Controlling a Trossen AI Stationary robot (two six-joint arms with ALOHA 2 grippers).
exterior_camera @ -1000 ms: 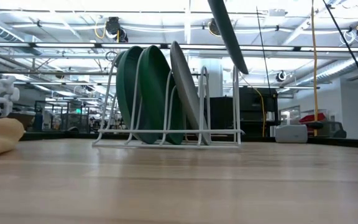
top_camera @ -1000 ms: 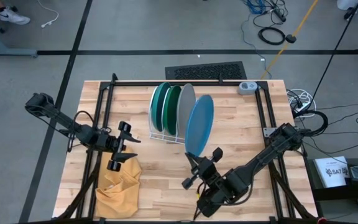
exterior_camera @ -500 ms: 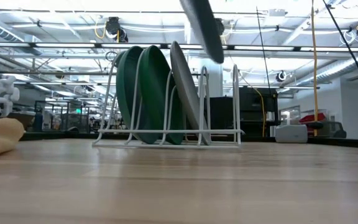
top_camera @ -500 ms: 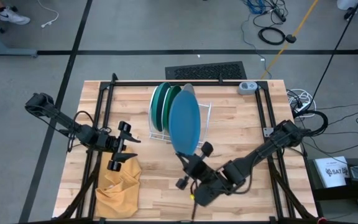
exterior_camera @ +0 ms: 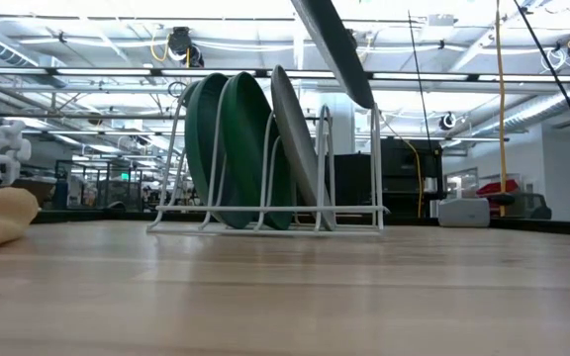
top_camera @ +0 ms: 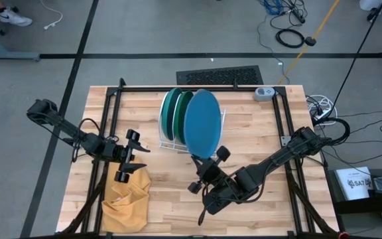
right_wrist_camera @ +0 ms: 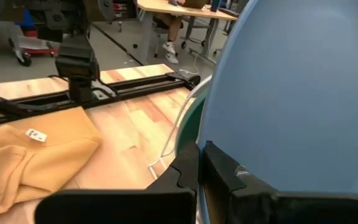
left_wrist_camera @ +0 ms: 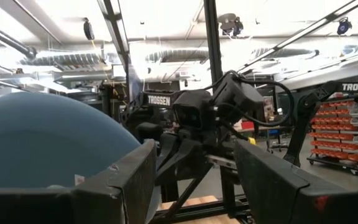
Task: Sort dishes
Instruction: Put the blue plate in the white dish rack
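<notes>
Above the white rack (top_camera: 207,129), the right gripper (top_camera: 206,174) holds the light blue plate (top_camera: 202,123) by its lower rim, fingers (right_wrist_camera: 219,171) clamped on the edge, the disc tilted and hanging clear of the wires. Three plates already stand on edge in the rack: dark green (exterior_camera: 206,138), teal (exterior_camera: 250,148) and grey (exterior_camera: 295,138), side by side in neighbouring slots. From the low view, the free slots lie on the side of the grey plate away from the green ones. To do this step well, I would bring the blue plate closer to upright so it matches the lean of the grey one, line its rim up between two free wires, then lower it slowly until the rim rests on the rack's base before the fingers loosen. The main risk is knocking the grey plate or landing astride a wire. Over at the worktop's (top_camera: 257,133) left, the left gripper (top_camera: 126,162) waits near the yellow cloth (top_camera: 126,196), fingers spread and empty.
</notes>
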